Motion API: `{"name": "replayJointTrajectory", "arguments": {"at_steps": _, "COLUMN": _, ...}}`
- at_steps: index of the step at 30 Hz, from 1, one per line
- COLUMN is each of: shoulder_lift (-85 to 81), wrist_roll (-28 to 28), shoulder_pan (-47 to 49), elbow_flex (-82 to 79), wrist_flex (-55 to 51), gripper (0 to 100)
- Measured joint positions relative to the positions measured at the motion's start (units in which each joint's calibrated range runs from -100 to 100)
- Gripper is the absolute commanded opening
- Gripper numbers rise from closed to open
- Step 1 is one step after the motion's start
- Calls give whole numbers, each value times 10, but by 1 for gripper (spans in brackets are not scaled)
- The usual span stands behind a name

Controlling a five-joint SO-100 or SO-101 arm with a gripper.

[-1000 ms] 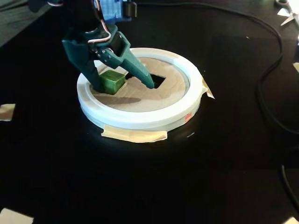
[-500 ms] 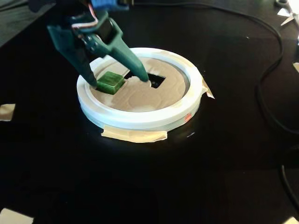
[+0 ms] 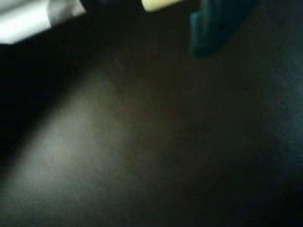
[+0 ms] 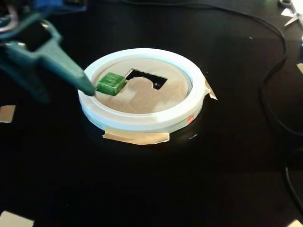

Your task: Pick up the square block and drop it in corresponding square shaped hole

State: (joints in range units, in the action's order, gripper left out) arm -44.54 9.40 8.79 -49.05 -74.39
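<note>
In the fixed view the green square block (image 4: 111,83) sits low in the tan cardboard disc (image 4: 142,99), at the left side of the disc just inside the white plastic hoop (image 4: 142,122), with only its top face and a thin strip of its sides showing, so it looks sunk into a cutout there; the square shaped hole itself cannot be made out apart from the block. To the right of the block, towards the middle of the disc, lies the larger dark rectangular cutout (image 4: 144,77) with a curved notch in its lower edge. The teal gripper (image 4: 61,87) stands at the upper left of the frame, outside the hoop; one finger (image 4: 66,71) slants down and to the right with its tip just beside the hoop's left rim and close to the block, while the other, blurred, hangs farther left over the black table (image 4: 151,179). The two are spread apart and hold nothing. Strips of masking tape (image 4: 137,137) fix the hoop to the table at its near edge and right side, and a black cable (image 4: 270,94) curves down the right of the frame. The wrist view is dark and blurred: only a teal finger part (image 3: 215,23) at the top right and a pale shape at the top left can be told.
</note>
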Motion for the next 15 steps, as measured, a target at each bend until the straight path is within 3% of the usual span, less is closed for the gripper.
{"name": "replayJointTrajectory", "arguments": {"at_steps": 7, "shoulder_lift": -241, "wrist_roll": -21, "shoulder_pan": -77, "elbow_flex": -224, "wrist_flex": 98, "gripper": 99}}
{"name": "replayJointTrajectory", "arguments": {"at_steps": 15, "shoulder_lift": -351, "wrist_roll": -22, "shoulder_pan": -145, "elbow_flex": -372, "wrist_flex": 129, "gripper": 99}}
